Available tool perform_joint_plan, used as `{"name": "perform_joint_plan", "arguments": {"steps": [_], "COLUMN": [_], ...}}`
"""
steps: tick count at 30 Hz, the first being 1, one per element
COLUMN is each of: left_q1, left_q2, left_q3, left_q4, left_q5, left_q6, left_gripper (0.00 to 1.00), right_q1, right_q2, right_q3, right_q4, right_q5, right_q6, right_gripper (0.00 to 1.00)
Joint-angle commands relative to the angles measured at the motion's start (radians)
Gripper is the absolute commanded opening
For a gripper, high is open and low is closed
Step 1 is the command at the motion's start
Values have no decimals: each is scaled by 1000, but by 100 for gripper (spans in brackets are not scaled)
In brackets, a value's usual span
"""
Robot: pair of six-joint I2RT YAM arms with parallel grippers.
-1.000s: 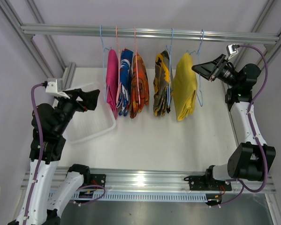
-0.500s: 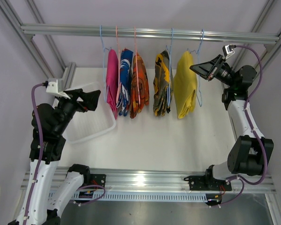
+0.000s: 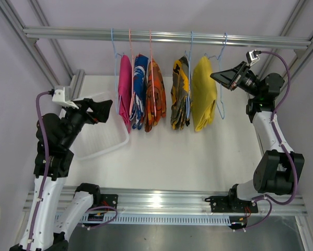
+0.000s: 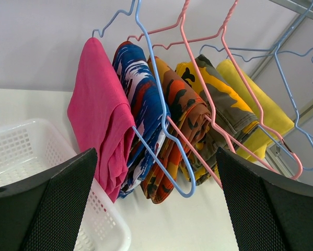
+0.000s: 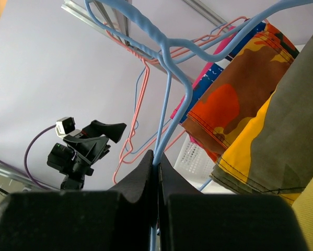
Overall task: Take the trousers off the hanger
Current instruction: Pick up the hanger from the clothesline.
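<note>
Aluminium rail (image 3: pixel 161 36) spans the back of the cell, and everything you care about hangs from it above the white table (image 3: pixel 198 157). A white mesh basket (image 3: pixel 101 149) sits on the table's left side, just beside the left end of the row, presumably so that freed cloth can drop straight into it.

All five trousers hang on wire hangers from the rail. From left to right they are the magenta pair (image 3: pixel 125 91), the blue-and-white pair (image 3: pixel 140 89), the orange camouflage pair (image 3: pixel 155 97), the yellow-and-dark camouflage pair (image 3: pixel 180 94) and the plain yellow pair (image 3: pixel 205 94). The first three press together, and the last two hang a little apart from them. Each is draped over its hanger, so none is off yet.

Your right gripper (image 3: pixel 216 77) has its fingers pressed together on the wire of the blue hanger (image 3: pixel 219 104) at the right end. That hanger looks to be the one carrying the plain yellow pair, and the wrist view shows the wire pinched between the pads. I judge that this grip steadies the hanger so the cloth can be slid off.

Your left gripper (image 3: pixel 101 111) hovers over the basket with its fingers spread wide, holding nothing. It is aimed at the magenta end of the row and touches no cloth.
</note>
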Motion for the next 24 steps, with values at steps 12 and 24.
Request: {"name": "perform_joint_plan", "arguments": {"steps": [12,24], "left_q1": [18,18], "left_q2": [4,10], "left_q3": [7,8], "left_q4": [35,35], "left_q5": [41,50], "left_q6": [-23,-26], "left_gripper": [99,99], "right_q1": [20,21], "right_q2": [-149,-152], "right_q3": [36,54], "right_q4": [24,170], "right_q5": [115,158], "right_q6": [-111,-56], "right_gripper": [0,0]}}
